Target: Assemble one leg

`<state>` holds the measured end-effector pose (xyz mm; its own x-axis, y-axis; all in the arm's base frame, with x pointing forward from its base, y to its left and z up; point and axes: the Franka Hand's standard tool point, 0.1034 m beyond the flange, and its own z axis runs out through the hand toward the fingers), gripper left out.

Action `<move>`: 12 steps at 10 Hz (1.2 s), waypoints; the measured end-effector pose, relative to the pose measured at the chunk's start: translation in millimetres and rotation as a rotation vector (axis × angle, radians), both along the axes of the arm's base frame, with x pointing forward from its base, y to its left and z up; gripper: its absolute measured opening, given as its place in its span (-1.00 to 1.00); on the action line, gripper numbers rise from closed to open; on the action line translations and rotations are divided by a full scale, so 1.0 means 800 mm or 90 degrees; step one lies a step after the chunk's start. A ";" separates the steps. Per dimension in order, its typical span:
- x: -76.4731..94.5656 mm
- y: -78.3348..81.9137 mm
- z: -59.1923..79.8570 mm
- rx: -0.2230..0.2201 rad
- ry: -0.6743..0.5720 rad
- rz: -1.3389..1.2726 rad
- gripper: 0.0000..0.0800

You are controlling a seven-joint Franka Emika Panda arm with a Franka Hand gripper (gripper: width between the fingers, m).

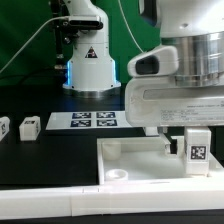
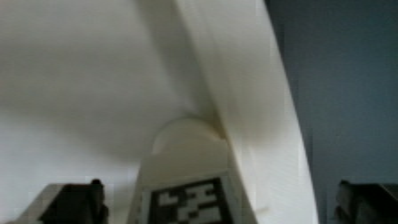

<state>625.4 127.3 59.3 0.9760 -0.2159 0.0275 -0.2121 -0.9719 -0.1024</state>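
Exterior view only: the whole scene is showing — the robot base (image 1: pixel 88 60) at the back, the marker board (image 1: pixel 84 121) lying flat on the dark counter (image 1: pixel 50 155), two loose legs (image 1: pixel 29 126) sitting at about 9 o'clock from the board, and the large white tray (image 1: pixel 125 165) in the foreground.

Wrist view only: the close contact is showing — the leg (image 2: pixel 187 180) with its tag facing the camera, its rounded lower end close by the tray's (image 2: pixel 231 80) white wall, and the two dark fingertips (image 2: pixel 71 200) flanking it.

Pincer: the pincer (image 1: pixel 197 140) is reaching down at about 3 o'clock in the exterior view, over the tray's right side. In the wrist view the pincer (image 2: pixel 217 205) is standing with its jaws set well apart — one tip at each side of the leg, with a visible gap between each tip and the leg's sides. Whether it is actually pressing the leg I cannot tell.

Leg: the tagged leg (image 1: pixel 197 148) is standing upright between the fingers, at the tray's rim, its lower end meeting the tray.

Other legs: they are resting on the counter well apart from the tray.
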 end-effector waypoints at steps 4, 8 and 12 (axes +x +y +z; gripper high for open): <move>0.003 0.001 0.001 0.004 -0.001 -0.039 0.30; 0.003 -0.009 -0.003 0.013 0.027 -0.324 -0.32; 0.003 -0.005 -0.003 0.038 0.072 -0.715 -0.32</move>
<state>628.1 123.2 57.1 0.2251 -0.9703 -0.0883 -0.9732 -0.2197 -0.0673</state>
